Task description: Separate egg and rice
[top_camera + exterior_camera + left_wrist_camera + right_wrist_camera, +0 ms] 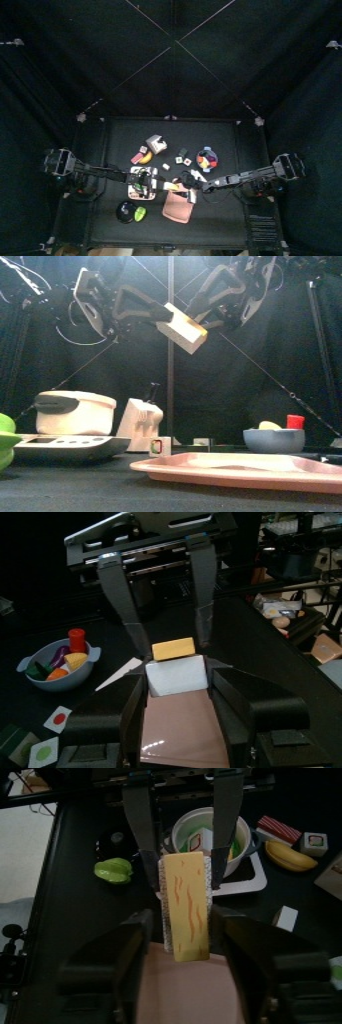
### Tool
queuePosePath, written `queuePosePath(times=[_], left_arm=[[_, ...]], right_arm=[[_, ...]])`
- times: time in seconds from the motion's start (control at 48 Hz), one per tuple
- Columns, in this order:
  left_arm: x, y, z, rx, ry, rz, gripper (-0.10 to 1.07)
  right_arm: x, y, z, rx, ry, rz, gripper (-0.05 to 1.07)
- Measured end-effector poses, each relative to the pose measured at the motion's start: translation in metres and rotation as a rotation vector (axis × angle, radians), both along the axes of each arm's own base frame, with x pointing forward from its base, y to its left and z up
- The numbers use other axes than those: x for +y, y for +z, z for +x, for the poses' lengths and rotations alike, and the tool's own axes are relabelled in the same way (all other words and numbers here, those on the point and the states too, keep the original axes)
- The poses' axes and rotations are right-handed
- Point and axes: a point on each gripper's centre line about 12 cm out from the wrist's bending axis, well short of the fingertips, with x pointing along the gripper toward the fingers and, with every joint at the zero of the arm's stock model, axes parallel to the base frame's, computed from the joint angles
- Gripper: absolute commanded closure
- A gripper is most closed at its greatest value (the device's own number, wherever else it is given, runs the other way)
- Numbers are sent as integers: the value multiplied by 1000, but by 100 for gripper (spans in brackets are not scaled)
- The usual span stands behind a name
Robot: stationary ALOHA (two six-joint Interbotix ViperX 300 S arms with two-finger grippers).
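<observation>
Where the left gripper (178, 680) holds rice (175, 672) aloft, egg (186, 903) clears the tray (241, 472).

I work in a lab test pen: black curtains (54, 80) around my small black table (114, 135), strewn with toy food

1. egg and rice piece (183, 327) sits between both grippers, up in the air
2. tray (241, 470) is right below the right gripper (185, 908)
3. rice cooker (74, 413) is off to the left gripper's (178, 677) side, bowl (273, 439) over on the right gripper's side
</observation>
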Motion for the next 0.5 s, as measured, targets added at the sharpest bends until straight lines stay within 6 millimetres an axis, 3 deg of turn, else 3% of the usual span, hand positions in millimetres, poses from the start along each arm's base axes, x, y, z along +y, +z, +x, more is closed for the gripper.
queuePosePath(times=[0.5], left_arm=[[1, 0, 0, 0, 3, 0, 47]], right_arm=[[-9, -4, 2, 11, -34, 12, 42]])
